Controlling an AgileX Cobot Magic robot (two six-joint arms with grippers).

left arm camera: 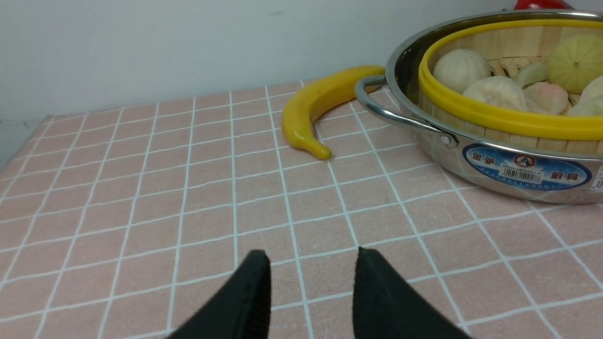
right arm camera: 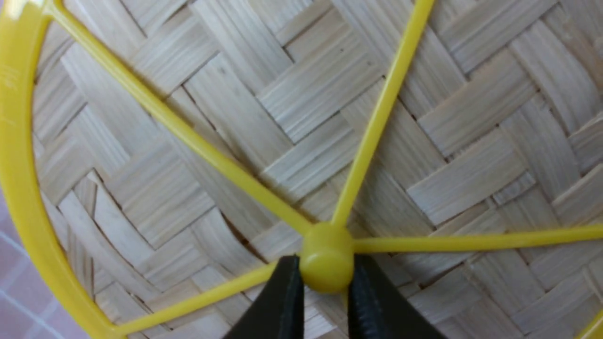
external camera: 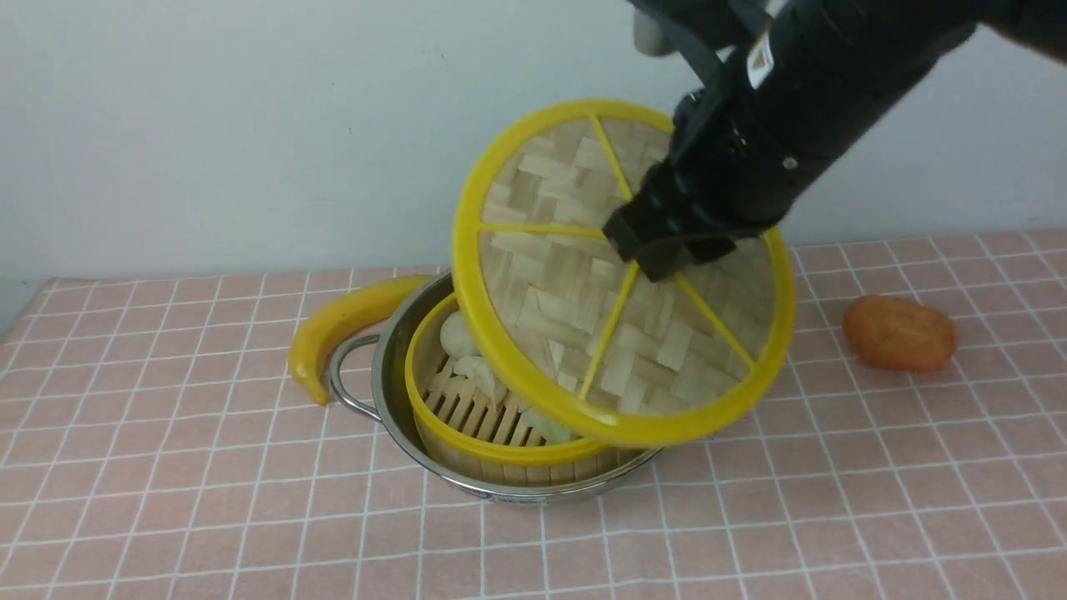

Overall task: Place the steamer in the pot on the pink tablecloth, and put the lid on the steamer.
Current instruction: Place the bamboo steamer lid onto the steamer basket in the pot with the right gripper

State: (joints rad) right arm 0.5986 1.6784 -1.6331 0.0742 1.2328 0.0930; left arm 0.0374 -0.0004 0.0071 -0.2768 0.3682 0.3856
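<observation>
Right claw [external camera: 658, 250]: narrow, its two black tips pinched on the small yellow centre knob [right arm camera: 326, 263] of the flat round woven-bamboo lid [external camera: 567, 308] with a thick yellow rim and thin yellow spokes.
Lid: hangs from the right claw, steeply tilted, woven face towards the front camera. Its low edge is over the near side of the steamer; whether they touch cannot be told.
Steamer [external camera: 433, 408]: round bamboo basket with a yellow rim and slatted floor, directly below the right claw. It sits inside the pot and holds pale toy buns [left arm camera: 460, 69] and dumplings.
Pot [external camera: 392, 367]: wide, shallow, shiny steel with loop handles and a blue label [left arm camera: 525, 172], under the right claw, standing on the pink tablecloth [external camera: 208, 467] with white grid lines that covers the worktop.
Left claw [left arm camera: 312, 256]: part open, nothing between its tips, low over the cloth, with the pot ahead and to one side, well apart.
Yellow toy banana [external camera: 350, 321]: beyond the pot's handle, against the pot's wall.
Orange lumpy object [external camera: 899, 333]: on the cloth, to the right of the right claw, apart from the pot.
</observation>
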